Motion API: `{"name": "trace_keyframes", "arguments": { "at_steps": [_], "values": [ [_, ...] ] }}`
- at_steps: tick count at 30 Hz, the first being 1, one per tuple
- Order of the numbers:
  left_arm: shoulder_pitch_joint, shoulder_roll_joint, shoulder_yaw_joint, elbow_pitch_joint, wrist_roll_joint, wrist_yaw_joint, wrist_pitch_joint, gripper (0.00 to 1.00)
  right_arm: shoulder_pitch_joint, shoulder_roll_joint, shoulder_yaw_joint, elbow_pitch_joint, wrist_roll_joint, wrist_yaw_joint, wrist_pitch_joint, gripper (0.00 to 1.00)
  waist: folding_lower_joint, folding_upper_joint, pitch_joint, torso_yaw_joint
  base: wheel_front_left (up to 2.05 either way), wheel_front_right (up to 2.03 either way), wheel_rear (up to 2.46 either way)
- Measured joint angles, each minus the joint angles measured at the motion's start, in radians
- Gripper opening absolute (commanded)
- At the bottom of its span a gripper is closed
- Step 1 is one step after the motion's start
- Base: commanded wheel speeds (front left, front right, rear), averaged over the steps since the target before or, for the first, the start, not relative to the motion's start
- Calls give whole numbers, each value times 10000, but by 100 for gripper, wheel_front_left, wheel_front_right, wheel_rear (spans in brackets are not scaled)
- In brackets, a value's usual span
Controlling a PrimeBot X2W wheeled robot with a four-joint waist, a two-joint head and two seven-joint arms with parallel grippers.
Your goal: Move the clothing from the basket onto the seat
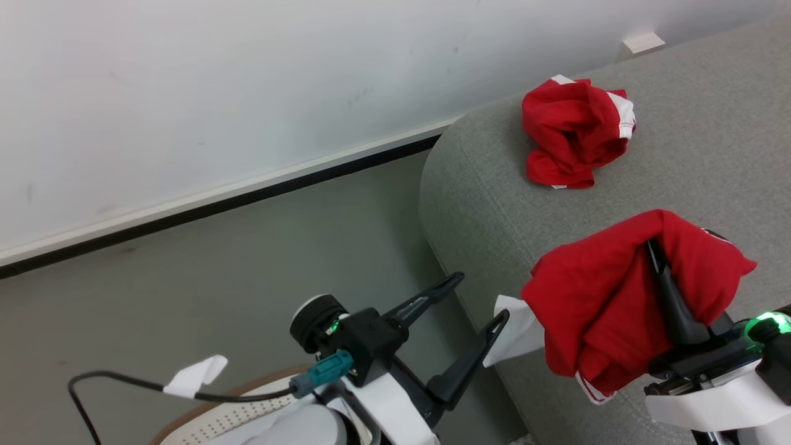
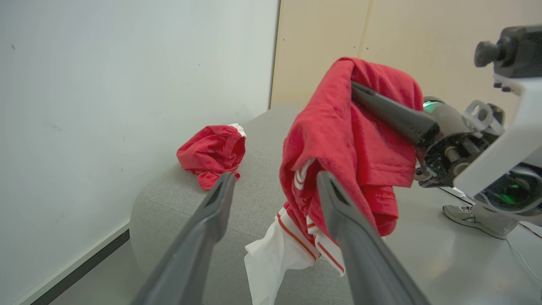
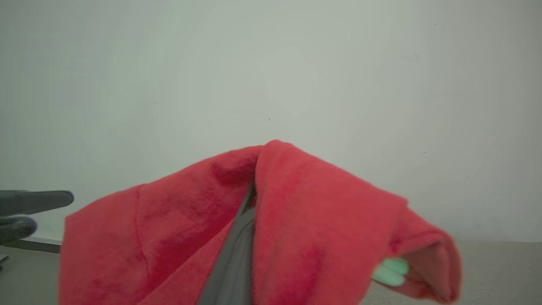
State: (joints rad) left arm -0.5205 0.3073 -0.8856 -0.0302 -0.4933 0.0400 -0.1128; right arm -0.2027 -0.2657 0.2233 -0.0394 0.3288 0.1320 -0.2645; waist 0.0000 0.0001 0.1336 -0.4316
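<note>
Red garment point(image 1: 593, 296) w/ white striped trim hangs pinched in R gripper point(image 1: 654, 250), above grey sofa point(image 1: 710, 154) edge, 4 o'clock in head view. L gripper point(image 1: 481, 296) spread, empty. Carry step looks nearly done. Next: lower it, let go near other red garment point(image 1: 578, 133) at 1 o'clock.

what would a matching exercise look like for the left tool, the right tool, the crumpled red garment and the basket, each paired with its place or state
Column one
1. left tool
2. right tool
3. crumpled red garment
4. basket

Column two
a. lying on top of the sofa
b. shut on the hanging red garment
c. open, holding nothing
d. at the bottom edge of the head view

Right pairs: 1-c, 2-b, 3-a, 4-d
</note>
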Motion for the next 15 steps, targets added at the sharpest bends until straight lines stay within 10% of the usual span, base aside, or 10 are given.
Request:
{"name": "trace_keyframes", "arguments": {
  "at_steps": [15],
  "values": [
    [-524,282,-21,-171,290,-42,349,100,-1765,-1175,-2021,527,-295,0,121,0,0,0,1300,772,0,0,0]
  ]
}}
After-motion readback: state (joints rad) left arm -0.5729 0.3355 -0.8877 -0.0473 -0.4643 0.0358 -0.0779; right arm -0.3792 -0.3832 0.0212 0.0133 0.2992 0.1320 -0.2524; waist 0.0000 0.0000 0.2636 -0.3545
